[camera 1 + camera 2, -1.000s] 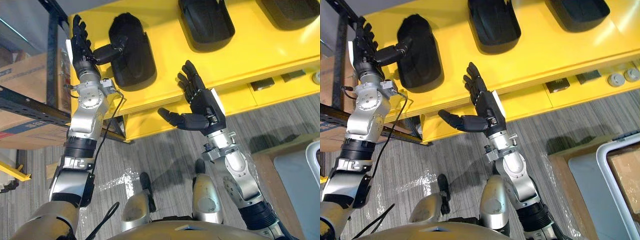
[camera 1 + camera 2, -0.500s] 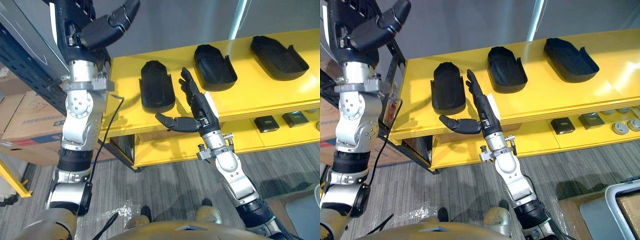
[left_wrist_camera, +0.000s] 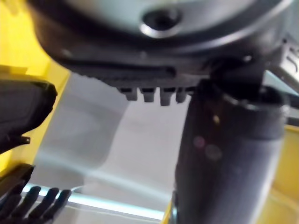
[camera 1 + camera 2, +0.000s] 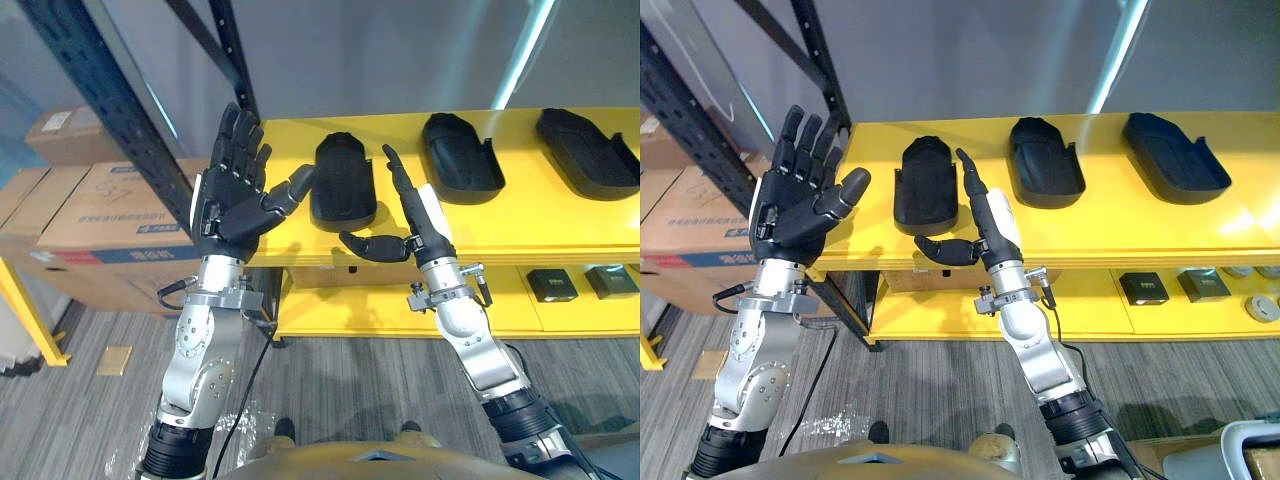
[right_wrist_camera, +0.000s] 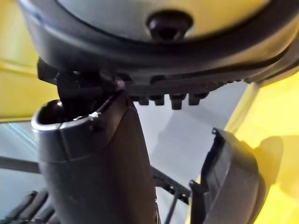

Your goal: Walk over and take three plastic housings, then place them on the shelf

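Housings point(image 4: 343, 190) unmoved — left hand point(image 4: 228, 205) moved, open

Three black plastic housings point(image 4: 927, 185) and two robot hands at a yellow shelf point(image 4: 1110, 228).
The three housings lie in one row on the shelf's top level. Two hands are raised in front of it: one left hand point(image 4: 230, 200) and one right hand point(image 4: 420, 215). Two small dark square parts point(image 4: 1145, 288) sit on the lower level. At least three cardboard boxes point(image 4: 110, 210) stand at the left.
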### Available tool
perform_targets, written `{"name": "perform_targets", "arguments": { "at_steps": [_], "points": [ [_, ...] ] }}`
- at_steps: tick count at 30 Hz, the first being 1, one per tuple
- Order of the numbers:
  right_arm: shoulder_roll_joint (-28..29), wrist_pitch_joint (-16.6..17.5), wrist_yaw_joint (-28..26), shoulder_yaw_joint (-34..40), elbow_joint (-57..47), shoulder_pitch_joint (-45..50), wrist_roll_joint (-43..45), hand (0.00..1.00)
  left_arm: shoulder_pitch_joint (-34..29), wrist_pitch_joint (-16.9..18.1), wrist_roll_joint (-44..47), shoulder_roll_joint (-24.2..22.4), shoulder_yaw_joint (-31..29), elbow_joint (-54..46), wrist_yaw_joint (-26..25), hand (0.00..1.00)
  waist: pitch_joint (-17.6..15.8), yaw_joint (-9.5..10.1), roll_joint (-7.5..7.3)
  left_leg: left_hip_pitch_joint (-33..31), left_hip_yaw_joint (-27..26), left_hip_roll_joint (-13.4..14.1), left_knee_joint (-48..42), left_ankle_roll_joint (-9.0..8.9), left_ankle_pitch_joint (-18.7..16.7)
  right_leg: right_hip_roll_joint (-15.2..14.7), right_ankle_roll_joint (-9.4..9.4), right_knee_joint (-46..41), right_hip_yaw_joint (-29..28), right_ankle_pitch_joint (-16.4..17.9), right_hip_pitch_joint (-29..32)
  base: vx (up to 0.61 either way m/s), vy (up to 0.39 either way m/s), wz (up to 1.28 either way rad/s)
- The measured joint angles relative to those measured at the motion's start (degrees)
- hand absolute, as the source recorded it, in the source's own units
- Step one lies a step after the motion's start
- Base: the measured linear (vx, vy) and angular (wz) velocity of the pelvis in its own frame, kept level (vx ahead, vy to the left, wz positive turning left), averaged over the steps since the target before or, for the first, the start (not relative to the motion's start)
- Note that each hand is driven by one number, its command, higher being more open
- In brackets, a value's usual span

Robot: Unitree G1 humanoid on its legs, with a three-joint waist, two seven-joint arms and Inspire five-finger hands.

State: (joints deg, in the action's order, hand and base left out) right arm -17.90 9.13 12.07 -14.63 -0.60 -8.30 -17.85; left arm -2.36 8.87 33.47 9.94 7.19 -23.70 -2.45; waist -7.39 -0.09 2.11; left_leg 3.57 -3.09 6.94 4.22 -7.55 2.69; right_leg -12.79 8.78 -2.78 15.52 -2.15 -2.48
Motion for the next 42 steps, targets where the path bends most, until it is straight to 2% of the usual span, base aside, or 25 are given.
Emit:
{"name": "perform_targets", "arguments": {
  "at_steps": [3,6,10,16,19,24,31,37,42],
  "points": [
    [0.0,-0.4,0.8,-0.6,3.4,-4.4,-1.8,1.00,0.0,2.6,0.0,0.0,0.0,-2.6,0.8,1.00,-1.3,0.58,-1.09,-2.2,0.6,0.0,-0.6,-0.04,0.4,0.0,-0.30,-0.2,0.4,-0.4,1.6,-0.05,0.002,0.15],
    [-0.4,-0.4,1.4,-0.7,5.0,-7.1,-2.4,1.00,0.1,4.6,-0.2,0.1,0.0,-3.7,1.8,1.00,-3.6,1.19,-1.48,-3.5,1.6,0.0,-2.0,0.04,0.4,-0.1,-0.38,-0.5,1.5,-0.5,1.7,-0.02,-0.006,0.15],
    [-0.7,-0.5,4.1,-0.9,6.9,-10.2,-5.3,1.00,0.1,5.0,0.0,0.1,-0.1,-3.7,1.7,1.00,-6.0,1.62,-1.15,-4.5,2.0,0.0,-2.4,0.04,0.5,-0.2,-0.56,-1.3,1.8,-0.3,2.4,-0.02,-0.003,0.08],
    [-2.4,-3.1,7.5,-1.1,7.2,-13.5,-11.8,1.00,0.2,5.2,0.2,0.1,0.1,-3.7,2.0,1.00,-10.2,1.52,-0.99,-5.6,2.3,-0.1,-4.0,0.00,0.2,-0.6,-0.85,-3.5,1.6,0.4,3.7,-0.01,0.000,0.00],
    [-3.2,-4.2,9.1,-1.1,7.2,-13.9,-14.0,1.00,0.1,5.5,0.3,0.1,0.2,-3.7,2.0,1.00,-10.5,1.50,-0.83,-7.2,2.6,-0.2,-5.4,0.00,0.1,-0.9,-0.93,-4.6,1.6,0.8,5.2,-0.02,-0.002,0.03],
    [-4.4,-5.2,11.6,-0.9,7.3,-16.6,-17.9,1.00,0.0,7.0,0.3,0.1,0.7,-3.7,2.0,1.00,-13.7,1.43,0.01,-8.0,2.9,-0.2,-7.3,-0.04,-0.8,-1.3,-1.02,-6.4,1.6,1.5,5.4,-0.06,-0.001,0.03],
    [-4.9,-5.9,12.9,-0.5,7.9,-18.8,-20.1,1.00,-1.2,7.0,2.1,0.1,0.9,-3.5,2.3,1.00,-14.7,1.54,0.41,-9.3,3.4,-0.3,-8.2,0.33,-0.4,-1.5,-1.20,-7.7,2.3,1.7,6.3,-0.04,-0.005,0.07],
    [-4.9,-7.5,13.9,-0.6,10.2,-21.2,-20.1,1.00,-2.8,6.8,2.1,0.2,1.0,-3.0,4.6,1.00,-14.7,1.63,0.49,-9.3,3.5,-0.5,-8.2,0.40,-0.3,-2.0,-1.03,-8.3,2.7,2.2,6.4,-0.01,-0.002,0.04],
    [-6.3,-7.5,13.9,-0.7,11.7,-22.8,-20.9,1.00,-2.8,6.0,2.1,0.3,1.0,-1.1,6.0,1.00,-14.9,1.73,0.82,-9.2,3.7,-0.8,-8.3,0.43,-0.3,-2.4,-0.92,-9.2,2.9,2.6,6.3,-0.01,-0.003,0.03]
  ]
}}
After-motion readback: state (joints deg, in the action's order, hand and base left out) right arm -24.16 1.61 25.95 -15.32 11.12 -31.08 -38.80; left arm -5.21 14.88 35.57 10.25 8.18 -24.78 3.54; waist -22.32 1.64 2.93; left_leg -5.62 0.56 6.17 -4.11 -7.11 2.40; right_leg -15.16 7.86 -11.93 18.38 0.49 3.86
